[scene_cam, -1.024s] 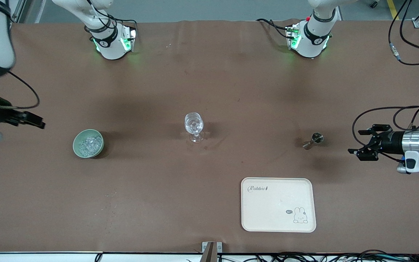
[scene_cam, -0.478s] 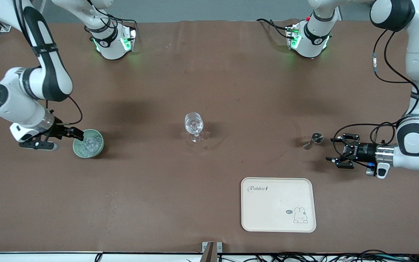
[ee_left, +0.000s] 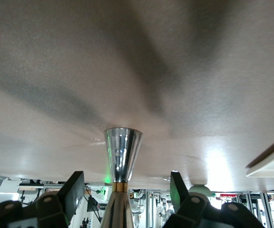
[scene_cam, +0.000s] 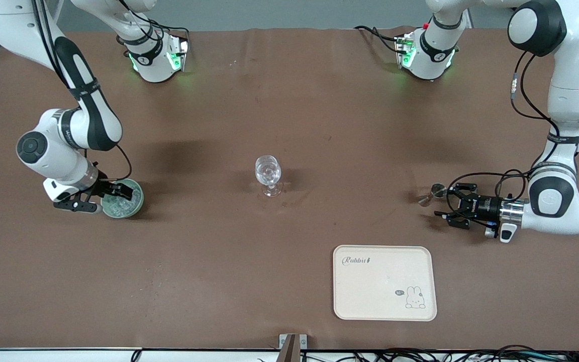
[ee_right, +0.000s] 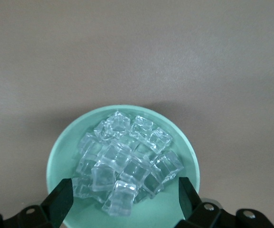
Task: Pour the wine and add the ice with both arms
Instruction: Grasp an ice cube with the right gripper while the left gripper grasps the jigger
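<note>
A pale green bowl [scene_cam: 137, 201] holding ice [ee_right: 127, 161] stands toward the right arm's end of the table. My right gripper [ee_right: 123, 197] hangs open just over it, with one finger on each side of the ice pile [scene_cam: 118, 205]. A small metal jigger [scene_cam: 432, 193] stands toward the left arm's end. My left gripper [ee_left: 125, 190] slants down a little above the table, open, its fingertips just short of the jigger. A clear wine glass [scene_cam: 268, 173] stands mid-table between them. Wine is out of view.
A cream tray [scene_cam: 385, 301] with a rabbit print lies nearer the front camera than the jigger. The two arm bases [scene_cam: 156, 58] [scene_cam: 427, 53] stand along the table's back edge. Brown tabletop [scene_cam: 219, 251] surrounds everything.
Both arms swung in from the table's ends. The right gripper came over the ice bowl. The left gripper moved down toward the jigger and its fingers narrowed a little.
</note>
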{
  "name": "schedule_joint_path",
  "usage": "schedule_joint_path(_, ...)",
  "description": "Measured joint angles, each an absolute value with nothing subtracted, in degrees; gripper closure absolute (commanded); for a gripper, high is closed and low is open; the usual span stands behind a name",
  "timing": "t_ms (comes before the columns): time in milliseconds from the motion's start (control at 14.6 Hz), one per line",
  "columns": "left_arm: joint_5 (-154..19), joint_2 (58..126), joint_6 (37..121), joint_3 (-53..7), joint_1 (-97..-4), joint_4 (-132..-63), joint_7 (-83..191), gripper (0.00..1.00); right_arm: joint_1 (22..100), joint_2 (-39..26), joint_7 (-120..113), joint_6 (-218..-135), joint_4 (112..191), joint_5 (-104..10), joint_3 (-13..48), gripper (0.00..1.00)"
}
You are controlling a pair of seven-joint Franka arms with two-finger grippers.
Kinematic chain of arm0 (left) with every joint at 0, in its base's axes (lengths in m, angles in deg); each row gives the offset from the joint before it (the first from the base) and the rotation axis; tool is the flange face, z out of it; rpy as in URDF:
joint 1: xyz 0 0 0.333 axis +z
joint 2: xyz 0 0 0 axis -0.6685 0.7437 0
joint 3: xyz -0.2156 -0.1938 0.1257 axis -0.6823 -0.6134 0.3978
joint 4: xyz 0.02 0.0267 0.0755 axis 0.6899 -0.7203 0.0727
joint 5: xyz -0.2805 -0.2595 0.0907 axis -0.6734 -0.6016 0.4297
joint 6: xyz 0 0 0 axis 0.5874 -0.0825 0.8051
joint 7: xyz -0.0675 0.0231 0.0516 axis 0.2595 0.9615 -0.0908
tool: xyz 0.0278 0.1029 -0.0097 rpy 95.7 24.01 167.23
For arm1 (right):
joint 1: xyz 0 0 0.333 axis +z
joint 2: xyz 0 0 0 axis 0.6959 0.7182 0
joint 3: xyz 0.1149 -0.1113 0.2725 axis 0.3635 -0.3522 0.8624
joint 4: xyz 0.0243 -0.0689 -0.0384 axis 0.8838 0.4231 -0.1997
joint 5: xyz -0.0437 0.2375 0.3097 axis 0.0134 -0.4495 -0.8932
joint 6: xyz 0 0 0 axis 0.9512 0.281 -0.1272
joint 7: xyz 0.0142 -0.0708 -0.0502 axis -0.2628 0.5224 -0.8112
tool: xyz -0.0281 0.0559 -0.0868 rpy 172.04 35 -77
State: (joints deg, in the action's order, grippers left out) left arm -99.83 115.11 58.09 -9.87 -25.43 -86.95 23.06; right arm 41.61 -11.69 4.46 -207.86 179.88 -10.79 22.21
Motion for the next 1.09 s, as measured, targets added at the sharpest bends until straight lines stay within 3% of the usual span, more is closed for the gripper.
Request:
schedule_joint_path(137, -99.8, 115.1, 57.9, -10.2, -25.4, -87.2, 23.1, 0.34, 41.6, -11.1, 4.6, -208.0, 179.9, -10.8, 22.2, 0.24)
schedule_joint_path(273, -99.8, 115.1, 57.7, -10.7, -25.5, -87.4, 23.1, 0.4, 41.6, -11.1, 4.9, -207.9, 180.0, -10.8, 22.2, 0.25)
schedule_joint_path(614, -99.8, 115.1, 57.3, -11.6, -25.5, -87.5, 24.6, 0.54, 41.6, -11.0, 5.4, -207.5, 181.2, -10.8, 22.2, 0.38)
schedule_joint_path(819, -99.8, 115.1, 57.1, -11.6, -25.4, -87.6, 25.3, 0.56, 41.6, -11.1, 5.8, -207.1, 181.3, -10.8, 22.2, 0.39)
schedule_joint_path(1092, -99.8, 115.1, 57.1, -11.6, -25.4, -88.1, 26.2, 0.72, 41.6, -11.1, 6.0, -206.2, 181.3, -10.8, 22.3, 0.38)
